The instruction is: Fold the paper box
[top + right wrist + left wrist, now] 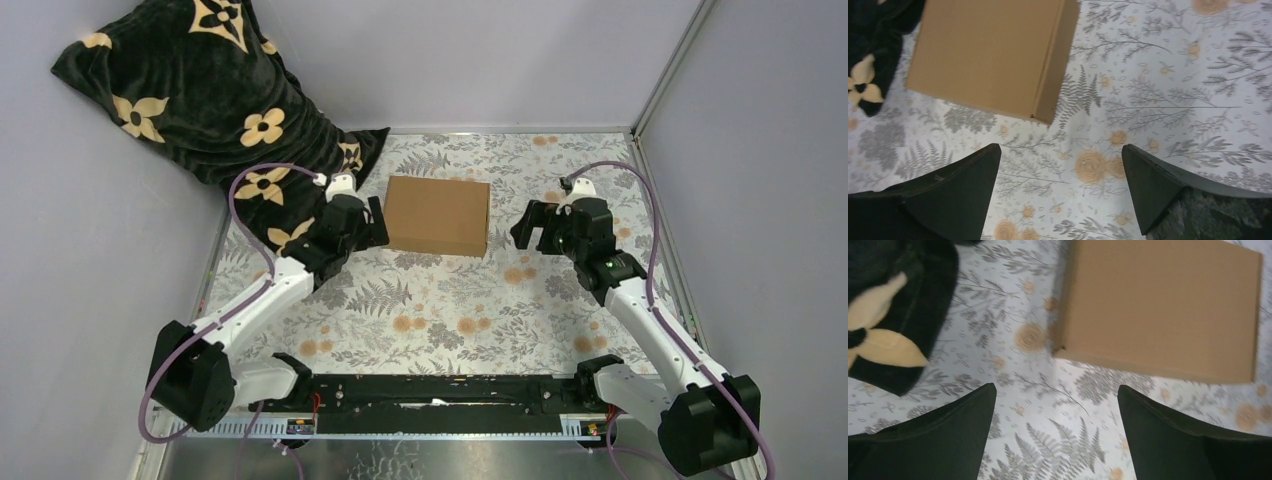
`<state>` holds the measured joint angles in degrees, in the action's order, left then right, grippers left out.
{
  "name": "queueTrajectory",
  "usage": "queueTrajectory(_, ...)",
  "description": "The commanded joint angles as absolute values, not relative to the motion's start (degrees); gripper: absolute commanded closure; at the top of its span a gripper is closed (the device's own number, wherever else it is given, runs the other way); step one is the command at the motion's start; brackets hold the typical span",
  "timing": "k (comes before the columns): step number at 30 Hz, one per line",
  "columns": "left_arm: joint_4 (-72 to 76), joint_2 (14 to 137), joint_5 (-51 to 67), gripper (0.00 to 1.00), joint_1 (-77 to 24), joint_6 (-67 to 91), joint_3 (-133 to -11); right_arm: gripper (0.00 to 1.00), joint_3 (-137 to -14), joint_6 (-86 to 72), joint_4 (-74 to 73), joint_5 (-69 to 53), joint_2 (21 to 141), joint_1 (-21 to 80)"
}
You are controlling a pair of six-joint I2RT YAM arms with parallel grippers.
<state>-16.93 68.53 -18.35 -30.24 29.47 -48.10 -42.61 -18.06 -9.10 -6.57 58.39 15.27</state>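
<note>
The paper box is a plain brown cardboard mailer, closed into a shallow rectangle, lying flat at the middle back of the floral table. It also shows in the left wrist view and the right wrist view. My left gripper is open and empty, just left of the box's left side, apart from it. My right gripper is open and empty, a short way right of the box's right side.
A black cushion with cream flowers lies at the back left against the wall, its corner near my left gripper. Grey walls enclose the table at the back and sides. A black rail runs along the near edge.
</note>
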Motion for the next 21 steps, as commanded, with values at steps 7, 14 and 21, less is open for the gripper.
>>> queueTrajectory(7,-3.1,68.5,-19.3,0.02,-17.0,22.8,-39.7,0.0,-34.8,-12.2,5.8,10.6,55.0,10.3)
queueTrajectory(14,17.1,65.3,-18.4,0.02,-15.5,11.5,-26.5,0.0,-19.3,-9.9,24.0,20.9,49.7,8.0)
queueTrajectory(21,34.5,64.6,-14.7,0.02,-12.6,5.2,-17.8,0.0,-9.2,-7.2,43.7,26.0,54.7,8.0)
